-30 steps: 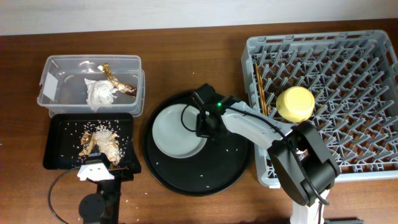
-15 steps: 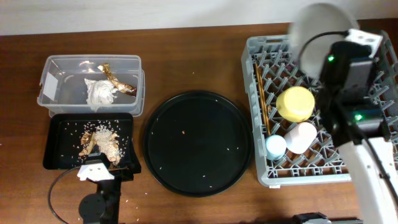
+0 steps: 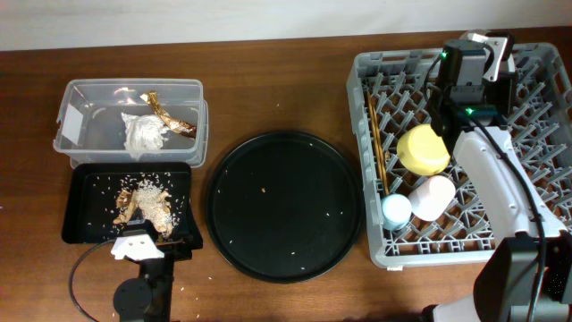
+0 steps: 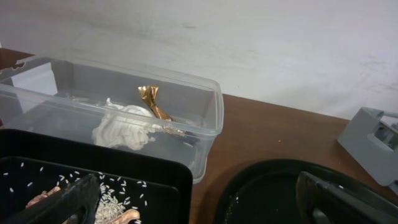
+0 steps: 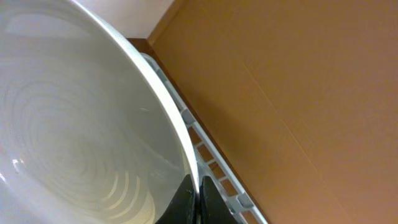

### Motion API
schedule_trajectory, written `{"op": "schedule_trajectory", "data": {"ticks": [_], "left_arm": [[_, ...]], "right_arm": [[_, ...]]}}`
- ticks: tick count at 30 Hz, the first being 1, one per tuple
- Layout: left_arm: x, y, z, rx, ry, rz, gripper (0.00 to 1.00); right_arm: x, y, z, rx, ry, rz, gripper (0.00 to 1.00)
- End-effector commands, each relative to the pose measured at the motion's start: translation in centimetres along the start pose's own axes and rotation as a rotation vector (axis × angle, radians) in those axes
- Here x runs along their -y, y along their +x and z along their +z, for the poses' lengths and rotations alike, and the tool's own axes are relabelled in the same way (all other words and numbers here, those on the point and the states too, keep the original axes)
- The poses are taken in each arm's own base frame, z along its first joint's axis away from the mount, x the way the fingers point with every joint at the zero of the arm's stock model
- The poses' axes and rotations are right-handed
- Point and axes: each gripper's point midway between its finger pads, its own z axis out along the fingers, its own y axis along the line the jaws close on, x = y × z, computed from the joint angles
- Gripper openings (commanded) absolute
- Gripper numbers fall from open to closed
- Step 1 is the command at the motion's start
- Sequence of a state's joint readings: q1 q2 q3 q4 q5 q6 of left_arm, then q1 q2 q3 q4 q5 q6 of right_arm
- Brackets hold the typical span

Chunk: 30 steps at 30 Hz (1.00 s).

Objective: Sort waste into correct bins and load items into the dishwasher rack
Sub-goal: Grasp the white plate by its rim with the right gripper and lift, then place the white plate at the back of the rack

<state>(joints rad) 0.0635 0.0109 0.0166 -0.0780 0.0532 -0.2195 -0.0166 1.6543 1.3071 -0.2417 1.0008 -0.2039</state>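
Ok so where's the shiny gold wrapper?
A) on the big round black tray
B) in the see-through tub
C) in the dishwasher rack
B: the gold-brown wrapper lies inside the clear tub, right next to the crumpled white napkin.

Right wrist view: plate (image 5: pixel 81 124) runs off the left and bottom edges. The right gripper (image 5: pixel 194 202) is just dark slivers pinching its rim. Overhead: right arm (image 3: pixel 469 72) hides the plate. Left wrist view: left gripper (image 4: pixel 198 190) is spread wide, blurred and cropped at the bottom. Only a corner of the rack (image 4: pixel 367 140) shows.
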Motion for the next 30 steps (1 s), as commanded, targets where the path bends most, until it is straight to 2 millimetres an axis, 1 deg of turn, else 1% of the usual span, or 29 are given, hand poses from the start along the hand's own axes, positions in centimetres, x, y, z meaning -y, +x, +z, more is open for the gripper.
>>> {"op": "schedule_trajectory", "data": {"ticks": [1, 3, 4, 7, 8, 11, 13, 14, 15, 16, 17, 19, 20, 21, 22, 23, 26, 27, 29, 30], "left_arm": [[0.1, 0.2, 0.0, -0.002, 0.007, 0.020, 0.99], [0.1, 0.2, 0.0, -0.002, 0.007, 0.020, 0.99], [0.1, 0.2, 0.0, -0.002, 0.007, 0.020, 0.99], [0.1, 0.2, 0.0, -0.002, 0.007, 0.020, 0.99], [0.1, 0.2, 0.0, -0.002, 0.007, 0.020, 0.99], [0.1, 0.2, 0.0, -0.002, 0.007, 0.020, 0.99], [0.1, 0.2, 0.0, -0.002, 0.007, 0.020, 0.99], [0.1, 0.2, 0.0, -0.002, 0.007, 0.020, 0.99], [0.1, 0.2, 0.0, -0.002, 0.007, 0.020, 0.99], [0.1, 0.2, 0.0, -0.002, 0.007, 0.020, 0.99], [0.1, 0.2, 0.0, -0.002, 0.007, 0.020, 0.99], [0.1, 0.2, 0.0, -0.002, 0.007, 0.020, 0.99], [0.1, 0.2, 0.0, -0.002, 0.007, 0.020, 0.99], [0.1, 0.2, 0.0, -0.002, 0.007, 0.020, 0.99], [0.1, 0.2, 0.0, -0.002, 0.007, 0.020, 0.99], [0.1, 0.2, 0.0, -0.002, 0.007, 0.020, 0.99], [0.1, 0.2, 0.0, -0.002, 0.007, 0.020, 0.99], [0.1, 0.2, 0.0, -0.002, 0.007, 0.020, 0.99], [0.1, 0.2, 0.0, -0.002, 0.007, 0.020, 0.99], [0.1, 0.2, 0.0, -0.002, 0.007, 0.020, 0.99]], "right_arm": [[-1.6, -1.2, -1.4, 0.043, -0.060, -0.006, 0.04], [-2.9, -2.4, -3.1, 0.096, -0.090, -0.033, 0.04], [-3.1, -3.3, -3.5, 0.125, -0.091, -0.021, 0.04], [-2.8, -4.5, -3.1, 0.166, -0.061, -0.022, 0.04], [-3.2, -4.4, -3.0, 0.165, -0.070, -0.031, 0.04], [-6.3, -3.4, -3.4, 0.154, -0.122, -0.107, 0.04], [-9.1, -2.4, -3.6, 0.145, -0.148, -0.165, 0.04], [-10.1, -1.8, -3.6, 0.136, -0.156, -0.194, 0.09], [-10.6, -1.5, -3.5, 0.130, -0.158, -0.211, 0.25], [-10.6, -1.5, -3.9, 0.132, -0.146, -0.213, 0.36], [-10.1, -2.0, -4.8, 0.144, -0.120, -0.200, 0.45], [-8.5, -3.6, -6.7, 0.177, -0.092, -0.160, 0.54], [-7.9, -4.4, -7.8, 0.199, -0.099, -0.141, 0.57], [-6.9, -5.3, -9.4, 0.227, -0.115, -0.119, 0.58], [-6.4, -5.7, -10.2, 0.241, -0.122, -0.108, 0.51], [-5.6, -6.2, -11.1, 0.257, -0.130, -0.092, 0.49], [-3.4, -6.5, -12.7, 0.268, -0.106, -0.070, 0.48], [-2.9, -6.5, -13.2, 0.270, -0.105, -0.073, 0.49], [-2.1, -6.7, -15.2, 0.295, -0.123, -0.077, 0.59], [-1.8, -6.8, -16.4, 0.314, -0.143, -0.077, 0.62]]}}
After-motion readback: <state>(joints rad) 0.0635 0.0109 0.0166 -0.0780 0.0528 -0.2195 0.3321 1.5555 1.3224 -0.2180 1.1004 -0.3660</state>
